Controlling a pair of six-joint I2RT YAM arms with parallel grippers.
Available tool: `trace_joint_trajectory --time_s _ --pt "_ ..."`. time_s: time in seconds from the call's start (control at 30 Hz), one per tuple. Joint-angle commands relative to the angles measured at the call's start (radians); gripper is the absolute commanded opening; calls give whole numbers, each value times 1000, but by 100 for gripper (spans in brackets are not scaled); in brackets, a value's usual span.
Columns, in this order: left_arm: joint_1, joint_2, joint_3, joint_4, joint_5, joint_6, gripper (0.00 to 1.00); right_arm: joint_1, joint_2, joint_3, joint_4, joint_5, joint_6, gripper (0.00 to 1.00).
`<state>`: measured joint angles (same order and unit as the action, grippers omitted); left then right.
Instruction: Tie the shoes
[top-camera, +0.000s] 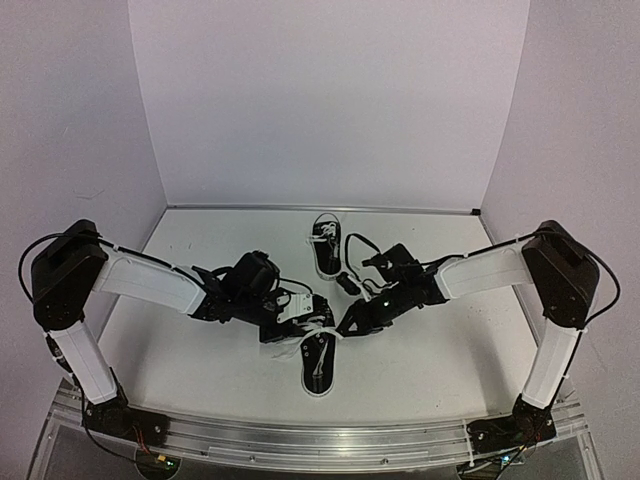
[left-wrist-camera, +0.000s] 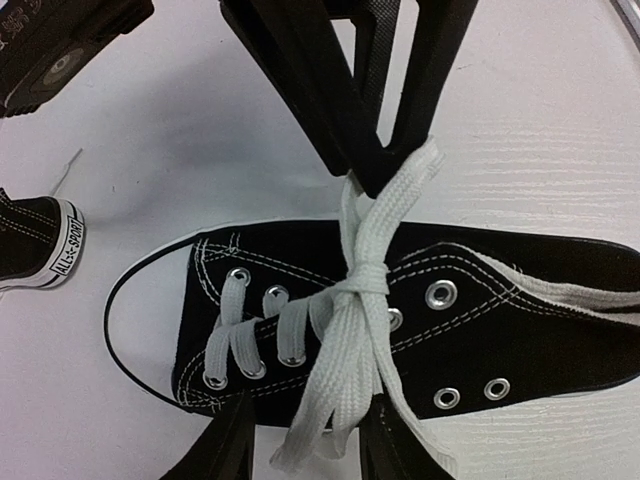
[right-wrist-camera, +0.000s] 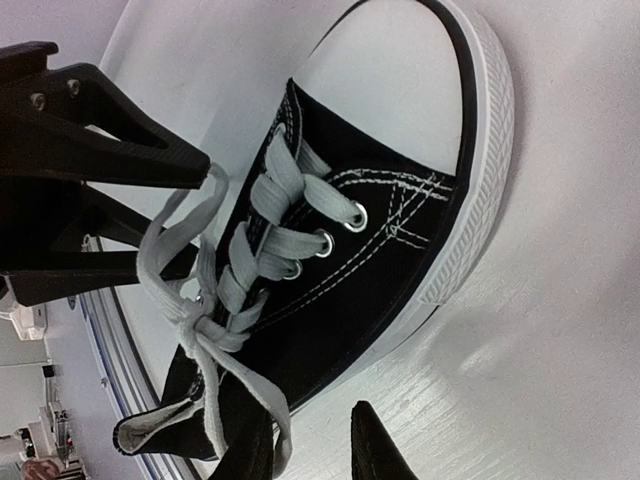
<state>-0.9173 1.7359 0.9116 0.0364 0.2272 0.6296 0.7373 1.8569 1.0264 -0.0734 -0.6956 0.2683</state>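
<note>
The near shoe (top-camera: 318, 365), a black sneaker with white laces, lies on the table between both arms; it shows again as the shoe (left-wrist-camera: 500, 330) and the shoe (right-wrist-camera: 400, 230). Its laces meet in a knot (left-wrist-camera: 368, 278) over the tongue. My left gripper (left-wrist-camera: 310, 405) is open, and a lace loop (left-wrist-camera: 335, 400) hangs between its fingers. My right gripper (right-wrist-camera: 308, 415) is open too, with a lace strand (right-wrist-camera: 285, 440) lying along its left finger. Both grippers hover just over the shoe's lacing, facing each other. The second shoe (top-camera: 326, 245) lies farther back.
White walls close in the table at the back and both sides. A metal rail (top-camera: 320, 440) runs along the near edge, where both arm bases sit. The second shoe's heel (left-wrist-camera: 40, 240) is just beyond the near shoe's toe.
</note>
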Motion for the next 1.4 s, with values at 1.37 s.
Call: trace_joint_trajectory --time_s 1.37 --pt "51 -94 -49 -10 -146 -11 0 8 -27 7 -198 354 -113 0"
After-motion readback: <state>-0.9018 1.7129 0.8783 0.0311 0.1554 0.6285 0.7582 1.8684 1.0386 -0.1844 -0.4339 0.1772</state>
